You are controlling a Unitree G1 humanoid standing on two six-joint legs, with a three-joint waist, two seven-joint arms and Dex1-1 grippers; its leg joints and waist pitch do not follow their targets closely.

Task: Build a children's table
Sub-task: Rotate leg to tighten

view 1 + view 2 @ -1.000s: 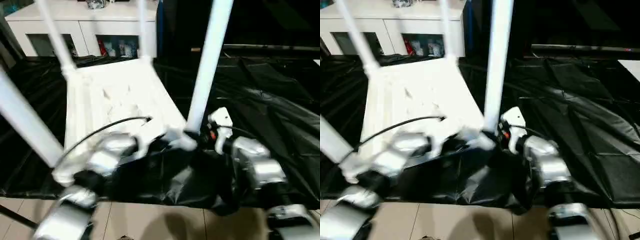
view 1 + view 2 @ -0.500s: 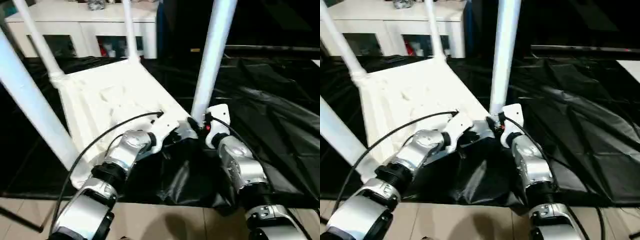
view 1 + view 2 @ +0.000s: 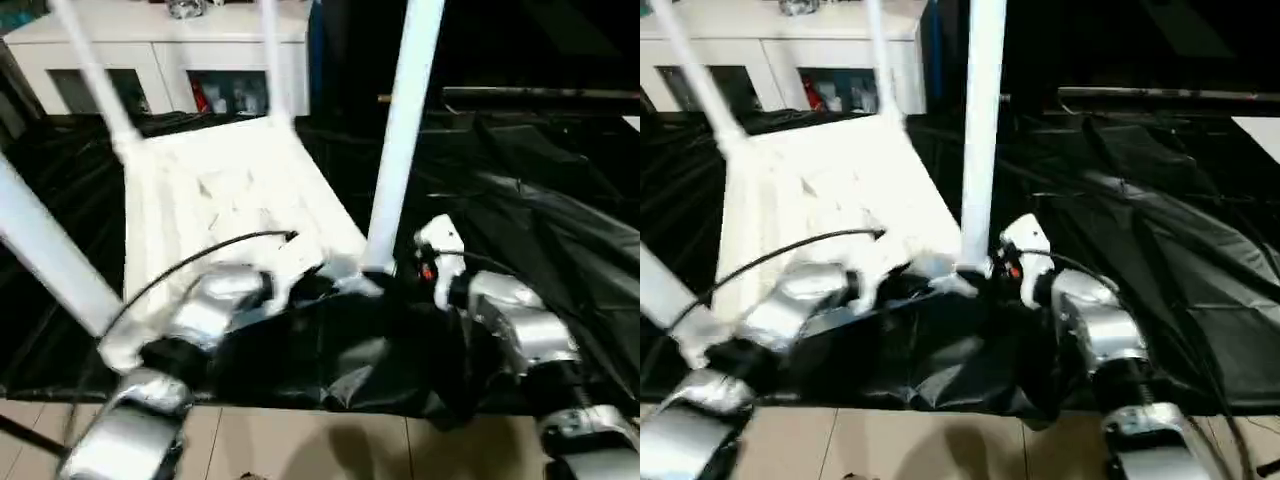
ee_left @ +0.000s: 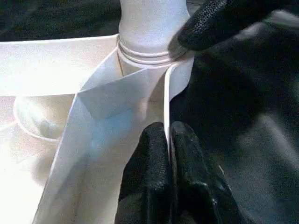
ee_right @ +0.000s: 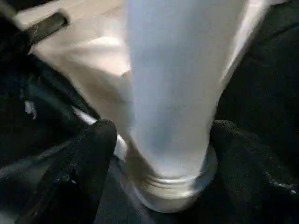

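My left gripper (image 4: pixel 169 154) pinches the tabletop (image 3: pixel 230 190) rim, fingers together on the thin wall just beside the corner socket. The near leg (image 3: pixel 400 130) stands upright in that socket. My right gripper (image 5: pixel 159 154) straddles its base, fingers (image 5: pixel 88 154) apart, both seeming clear of it. Black sheeting (image 3: pixel 540 210) around; cabinet (image 3: pixel 160 50) behind.

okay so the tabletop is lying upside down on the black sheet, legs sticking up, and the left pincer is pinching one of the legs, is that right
Not quite. The left pincer is pinching the thin rim of the tabletop, beside the near leg, not a leg; the left wrist view shows it. The tabletop does lie upside down on the black sheet, legs up.
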